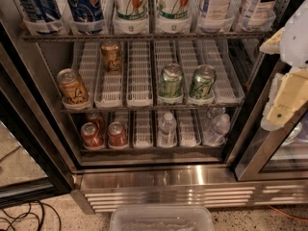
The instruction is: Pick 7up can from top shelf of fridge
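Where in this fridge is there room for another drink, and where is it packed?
Free: on the middle shelf, the lane between the brown can and the green cans, and the lane right of them; lower down, the lane between the red cans and a water bottle. The top shelf is packed, 7up cans included. The gripper hangs at the right.

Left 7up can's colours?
The left 7up can is white with green lettering, red dot; camera view. Gripper at right edge.

7up cans (131,4) 2 | Pepsi cans (85,6) 2 | green cans (171,81) 2 | gold cans (72,86) 2 | tool (281,107) 1, right edge
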Motion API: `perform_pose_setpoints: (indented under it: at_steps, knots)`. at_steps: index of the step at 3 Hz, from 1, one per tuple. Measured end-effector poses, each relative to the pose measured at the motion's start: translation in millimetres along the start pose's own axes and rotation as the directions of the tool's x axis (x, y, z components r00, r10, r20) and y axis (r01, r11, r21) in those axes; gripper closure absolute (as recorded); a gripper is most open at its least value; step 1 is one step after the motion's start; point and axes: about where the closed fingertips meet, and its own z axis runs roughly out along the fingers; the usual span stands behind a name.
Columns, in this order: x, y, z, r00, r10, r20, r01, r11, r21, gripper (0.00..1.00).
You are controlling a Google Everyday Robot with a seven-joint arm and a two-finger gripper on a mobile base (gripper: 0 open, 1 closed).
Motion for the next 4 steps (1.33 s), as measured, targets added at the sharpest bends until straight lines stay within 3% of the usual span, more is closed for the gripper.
perform_pose_setpoints:
  at_steps: [1, 2, 3, 4]
  knots:
    - [-1, 0, -1, 1.000, 0.001, 0.006, -0.001, 1.0000, 0.007, 0.00]
    - [-12, 11, 10, 0.997, 0.022, 0.075, -0.024, 0.9994, 0.027, 0.00]
    - [-30, 48, 36, 0.975, 0.051, 0.215, -0.056, 0.9983, 0.018, 0.00]
    - [-53, 67, 59, 0.931, 0.059, 0.360, -0.078, 0.9963, 0.037, 0.00]
